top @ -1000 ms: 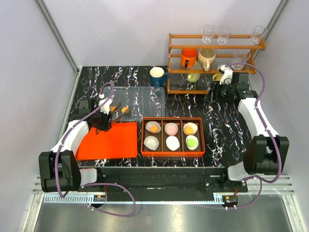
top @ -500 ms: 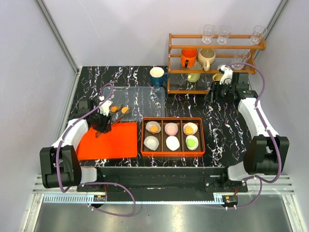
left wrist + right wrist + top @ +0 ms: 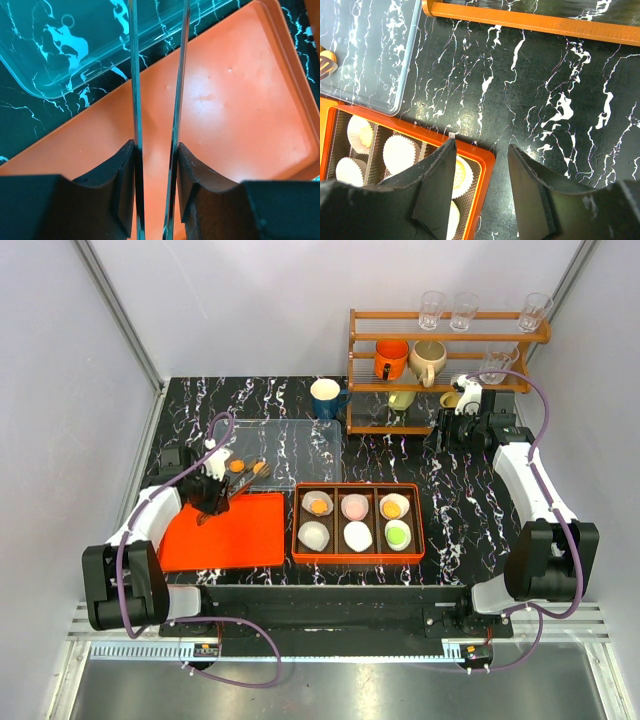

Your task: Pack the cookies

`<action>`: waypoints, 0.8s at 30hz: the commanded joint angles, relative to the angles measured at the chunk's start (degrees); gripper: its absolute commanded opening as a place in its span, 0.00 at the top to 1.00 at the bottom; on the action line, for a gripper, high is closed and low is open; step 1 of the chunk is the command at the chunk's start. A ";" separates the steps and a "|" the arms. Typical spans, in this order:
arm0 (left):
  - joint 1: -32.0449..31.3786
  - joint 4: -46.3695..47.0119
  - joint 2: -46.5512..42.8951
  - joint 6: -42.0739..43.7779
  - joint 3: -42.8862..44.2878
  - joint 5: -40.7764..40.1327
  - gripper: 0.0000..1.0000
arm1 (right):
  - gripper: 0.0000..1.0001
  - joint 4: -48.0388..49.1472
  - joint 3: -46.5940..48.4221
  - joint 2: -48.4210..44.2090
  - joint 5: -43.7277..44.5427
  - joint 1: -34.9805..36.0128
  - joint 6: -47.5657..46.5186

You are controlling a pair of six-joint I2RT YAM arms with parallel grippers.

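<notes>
My left gripper (image 3: 212, 494) is shut on metal tongs (image 3: 243, 479), over the back edge of a flat orange tray (image 3: 225, 532). In the left wrist view the gripper (image 3: 156, 145) clamps the two tong blades (image 3: 134, 75), which reach toward a clear plastic tray (image 3: 60, 50). Two orange cookies (image 3: 237, 466) (image 3: 262, 468) lie on that clear tray (image 3: 295, 445) by the tong tips. An orange box (image 3: 420, 525) holds white liners with two orange cookies (image 3: 318, 505) (image 3: 391, 508), a pink one (image 3: 354, 506) and a green one (image 3: 398, 534). My right gripper (image 3: 450, 430) (image 3: 482, 144) is open and empty.
A wooden shelf (image 3: 445, 338) with mugs and glasses stands at the back right, close behind my right gripper. A blue mug (image 3: 326, 397) stands beside it. Two liners (image 3: 313, 535) (image 3: 357, 536) in the box's front row show no coloured cookie.
My left gripper has stayed in place with the tongs. The right arm has not moved.
</notes>
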 commanded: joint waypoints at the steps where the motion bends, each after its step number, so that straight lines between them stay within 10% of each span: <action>1: 0.37 0.18 -4.51 2.04 2.20 5.12 0.78 | 0.46 1.33 0.66 0.19 -0.45 -0.26 -0.29; 14: -2.43 -11.41 -13.12 6.60 10.81 17.51 0.80 | 0.46 1.33 0.75 0.37 -0.36 -0.26 -0.29; 24: -17.19 -15.56 -17.78 7.49 11.25 17.43 0.80 | 0.46 1.33 0.93 0.28 -0.54 -0.26 -0.11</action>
